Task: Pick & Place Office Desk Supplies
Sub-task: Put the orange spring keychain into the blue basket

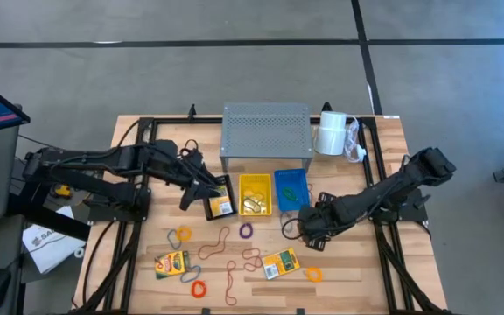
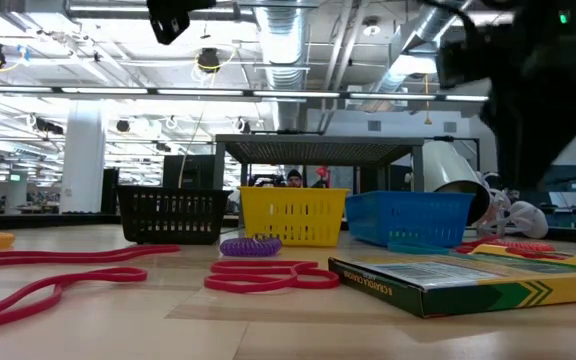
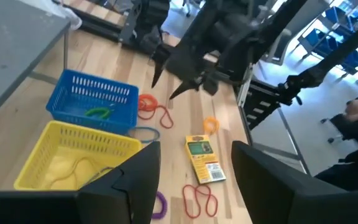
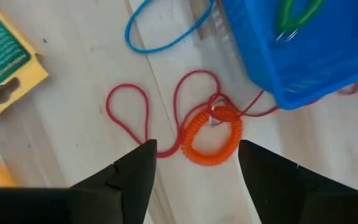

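A: The right gripper (image 4: 194, 163) is seen poised over an orange coil band (image 4: 211, 135), jaws spread wide, nothing grasped. The band is tangled with a red loop (image 4: 129, 106) just beside the blue basket (image 4: 291, 62).

B: And the left gripper (image 3: 194, 171) is held released above the yellow basket (image 3: 73, 155). One crayon box (image 1: 280, 263) is left on the table (image 1: 348, 271), another (image 1: 171, 263) well apart.

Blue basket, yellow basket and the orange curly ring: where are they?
Blue basket (image 3: 98, 99), left wrist view, front wall.
Yellow basket (image 2: 293, 215), low view, front wall.
Orange curly ring (image 4: 194, 146), right wrist view, its coil.
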Motion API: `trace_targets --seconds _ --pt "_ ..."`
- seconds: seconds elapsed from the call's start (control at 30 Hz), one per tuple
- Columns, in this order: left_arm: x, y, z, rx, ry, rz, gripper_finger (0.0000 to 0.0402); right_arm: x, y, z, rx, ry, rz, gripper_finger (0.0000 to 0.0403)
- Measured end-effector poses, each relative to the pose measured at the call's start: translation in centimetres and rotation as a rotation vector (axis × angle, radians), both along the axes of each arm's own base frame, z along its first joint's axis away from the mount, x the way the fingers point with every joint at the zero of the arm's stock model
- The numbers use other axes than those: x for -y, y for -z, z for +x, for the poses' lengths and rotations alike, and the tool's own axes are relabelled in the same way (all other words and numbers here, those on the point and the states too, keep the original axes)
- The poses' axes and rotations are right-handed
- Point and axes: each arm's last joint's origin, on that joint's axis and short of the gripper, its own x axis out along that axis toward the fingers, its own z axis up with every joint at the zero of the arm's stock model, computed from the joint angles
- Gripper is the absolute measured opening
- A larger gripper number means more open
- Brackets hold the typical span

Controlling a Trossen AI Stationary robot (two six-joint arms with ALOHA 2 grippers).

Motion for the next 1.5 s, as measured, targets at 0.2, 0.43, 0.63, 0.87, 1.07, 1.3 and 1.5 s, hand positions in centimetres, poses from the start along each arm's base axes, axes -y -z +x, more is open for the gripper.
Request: trace_targets --seconds 0.2,0.43,0.63,0.87,1.07,1.3,1.5 --pt "0.0 -1.6 -2.1 0.082 0.0 0.001 0.0186 1.8 1.5 -2.7 0.059 0.148 0.086 0.0212" --pt "-0.1 -2.9 -4.0 0.167 -0.04 0.015 0.0178 4.1 1.6 -5.4 0.148 0.306 0.162 0.0204" --pt "-0.1 -3.1 -4.3 0.181 -0.054 0.015 0.0175 5.1 2.5 -6.0 0.175 0.414 0.218 0.0203" --pt "-0.1 -2.9 -4.1 0.165 -0.067 0.021 0.0172 5.3 3.3 -5.1 0.171 0.436 0.223 0.0203" --pt "-0.2 -2.9 -4.1 0.168 -0.068 0.023 0.0172 5.0 4.2 -4.5 0.109 0.435 0.222 0.0203" --pt "-0.2 -3.0 -4.1 0.171 -0.066 0.031 0.0172 4.7 4.8 -3.4 0.077 0.429 0.199 0.0201" --pt "-0.2 -3.0 -4.1 0.17 -0.066 0.031 0.0172 4.7 5.5 -3.1 0.042 0.433 0.176 0.0169"
